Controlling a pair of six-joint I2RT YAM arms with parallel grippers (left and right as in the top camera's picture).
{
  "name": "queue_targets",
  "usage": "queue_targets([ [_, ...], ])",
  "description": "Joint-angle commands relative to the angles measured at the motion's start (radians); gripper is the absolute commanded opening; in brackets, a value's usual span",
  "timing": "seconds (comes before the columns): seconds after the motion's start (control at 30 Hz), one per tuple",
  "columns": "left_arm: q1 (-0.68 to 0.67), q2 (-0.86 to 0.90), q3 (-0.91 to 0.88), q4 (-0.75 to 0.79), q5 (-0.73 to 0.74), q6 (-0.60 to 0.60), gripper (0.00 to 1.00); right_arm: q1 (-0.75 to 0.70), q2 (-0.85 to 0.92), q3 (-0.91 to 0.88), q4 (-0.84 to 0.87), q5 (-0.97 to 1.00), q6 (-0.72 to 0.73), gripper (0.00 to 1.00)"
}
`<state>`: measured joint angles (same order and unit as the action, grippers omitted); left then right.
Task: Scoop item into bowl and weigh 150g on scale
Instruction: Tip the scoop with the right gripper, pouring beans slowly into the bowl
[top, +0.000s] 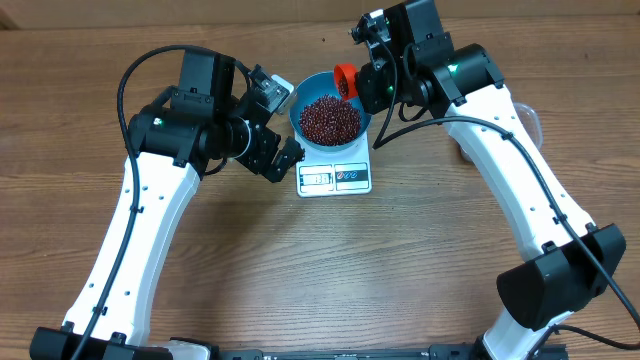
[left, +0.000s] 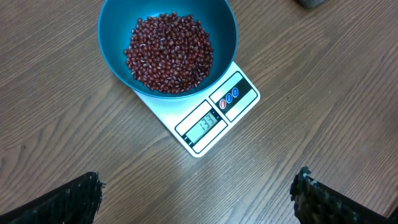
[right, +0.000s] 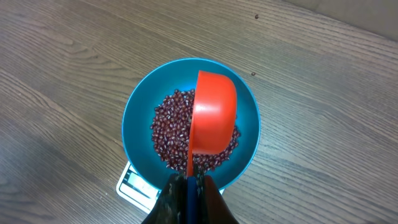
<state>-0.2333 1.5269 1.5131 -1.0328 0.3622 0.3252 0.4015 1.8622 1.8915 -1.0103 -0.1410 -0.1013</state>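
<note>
Gripping an orange-red scoop (right: 214, 118) by its handle, the right gripper (right: 188, 183) has its jaws closed tight on it. The scoop's cup sits over the bowl (right: 140, 118), rolled onto its side so that its smooth outer shell faces the wrist camera. Whether it touches the beans (right: 169, 130) below cannot be told.

Overhead, the scoop (top: 346, 80) is at the far right part of the bowl's rim (top: 305, 92), with the right gripper (top: 362, 88) just beside it.

The bowl is bright blue, round and deep, standing upright on the scale (top: 335, 178). It covers the platform and leaves only the front panel showing. The beans (top: 328, 120) are dark red-brown and lie in a loose heap in the bowl's middle. Blue wall shows all round them.

The left gripper (top: 285, 155) hangs just left of the scale, near its front corner and apart from bowl and scale. Its jaws are spread wide and hold nothing.

In the left wrist view the two black fingertips (left: 93, 186) sit at the bottom corners, with bare wooden table (left: 62, 124) between them. The left gripper (left: 198, 180) looks toward the scale (left: 214, 118). The display is lit and its digits look like 133, with three small round buttons beside it. The bowl (left: 118, 25) and beans (left: 169, 53) are at the top of that view.
</note>
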Motion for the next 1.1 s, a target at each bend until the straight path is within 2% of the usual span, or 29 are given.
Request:
queue_targets([
  [0.0,0.004,-0.021,-0.005,-0.003,-0.007,0.019,1.00,0.003,0.002,0.034,0.003,0.010,-0.006,0.04],
  [0.63,0.004,-0.021,-0.005,-0.003,-0.007,0.019,0.99,0.003,0.002,0.034,0.002,0.010,-0.013,0.04],
  [1.07,0.004,-0.021,-0.005,-0.003,-0.007,0.019,0.99,0.003,0.002,0.034,-0.002,0.009,-0.187,0.04],
])
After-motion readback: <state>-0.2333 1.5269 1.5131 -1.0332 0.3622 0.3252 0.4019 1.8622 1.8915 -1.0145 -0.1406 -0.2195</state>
